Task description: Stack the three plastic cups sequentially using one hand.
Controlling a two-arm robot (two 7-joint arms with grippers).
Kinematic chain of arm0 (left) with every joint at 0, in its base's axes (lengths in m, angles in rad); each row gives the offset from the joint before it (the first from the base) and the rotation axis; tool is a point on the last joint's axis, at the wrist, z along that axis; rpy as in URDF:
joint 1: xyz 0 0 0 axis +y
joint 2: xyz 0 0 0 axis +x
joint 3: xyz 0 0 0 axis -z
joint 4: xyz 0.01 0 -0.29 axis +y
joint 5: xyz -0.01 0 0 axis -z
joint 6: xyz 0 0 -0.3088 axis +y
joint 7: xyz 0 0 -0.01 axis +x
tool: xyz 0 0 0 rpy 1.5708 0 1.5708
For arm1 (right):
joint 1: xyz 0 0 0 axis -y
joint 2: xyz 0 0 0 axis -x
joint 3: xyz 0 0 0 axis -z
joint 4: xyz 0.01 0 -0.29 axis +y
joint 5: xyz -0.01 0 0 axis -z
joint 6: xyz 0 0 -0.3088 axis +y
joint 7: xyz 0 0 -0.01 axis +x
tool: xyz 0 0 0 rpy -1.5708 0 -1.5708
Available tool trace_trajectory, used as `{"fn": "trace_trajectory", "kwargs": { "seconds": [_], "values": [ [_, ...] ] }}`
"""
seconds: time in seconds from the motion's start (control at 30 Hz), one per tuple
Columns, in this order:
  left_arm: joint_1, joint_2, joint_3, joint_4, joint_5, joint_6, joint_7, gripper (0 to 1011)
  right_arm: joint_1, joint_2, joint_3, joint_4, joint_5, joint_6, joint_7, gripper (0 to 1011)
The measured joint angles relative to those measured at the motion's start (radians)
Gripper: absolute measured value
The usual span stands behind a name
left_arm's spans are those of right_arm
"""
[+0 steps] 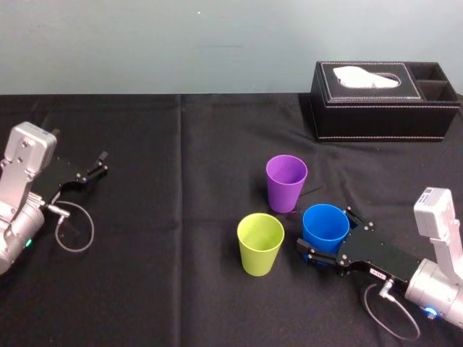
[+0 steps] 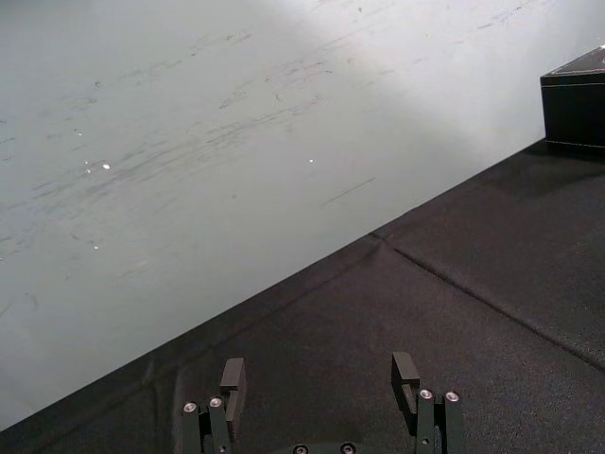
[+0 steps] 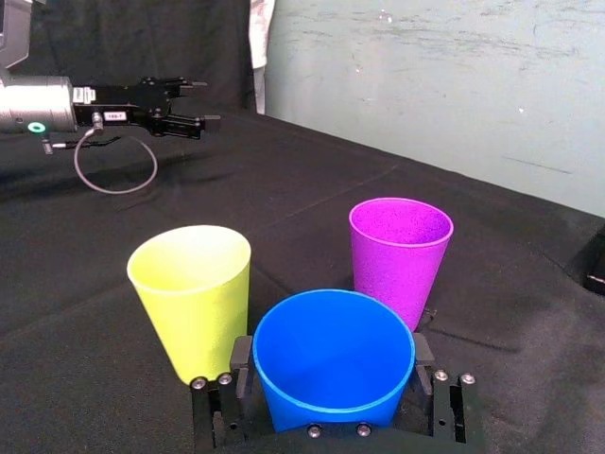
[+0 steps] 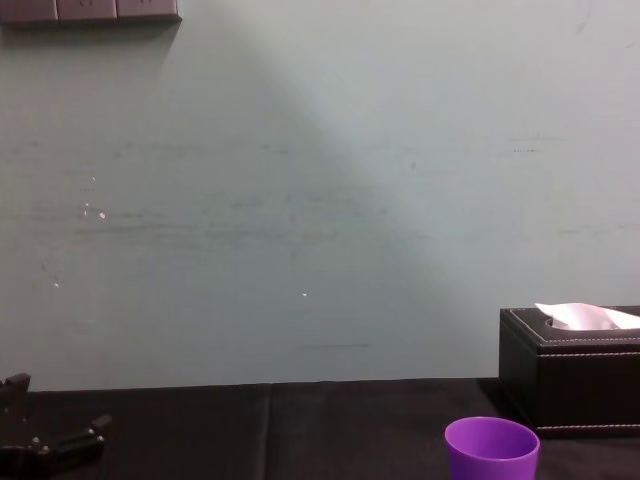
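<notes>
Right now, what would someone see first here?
Three bright cups on the black cloth: purple cup farthest, yellow-green cup front left, blue cup front right. The right gripper is open around the blue cup. The left gripper rests open at the far left; a tissue box stands far right.

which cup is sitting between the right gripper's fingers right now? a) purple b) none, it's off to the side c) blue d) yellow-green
c: the right gripper has its open fingers on both sides of the blue cup, while the purple cup and the yellow-green cup stand free beside it; the left gripper sits open far off on the robot's left.
</notes>
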Motion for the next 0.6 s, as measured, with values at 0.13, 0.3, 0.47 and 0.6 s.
{"fn": "trace_trajectory", "kwargs": {
  "seconds": [0.13,0.3,0.47,0.6],
  "values": [
    [0.0,0.0,0.0,0.0,0.0,0.0,0.0,1012,-0.001,0.001,0.001,-0.001,0.0,0.0,0.0,932],
    [0.0,0.0,0.0,0.0,0.0,0.0,0.0,1011,-0.002,0.002,0.001,-0.002,0.001,0.0,-0.001,820],
    [0.0,0.0,0.0,0.0,0.0,0.0,0.0,1011,-0.003,0.003,0.002,-0.003,0.001,0.0,-0.001,758],
    [0.0,0.0,0.0,0.0,0.0,0.0,0.0,1011,-0.003,0.003,0.002,-0.004,0.002,-0.001,-0.002,741]
  ]
}}
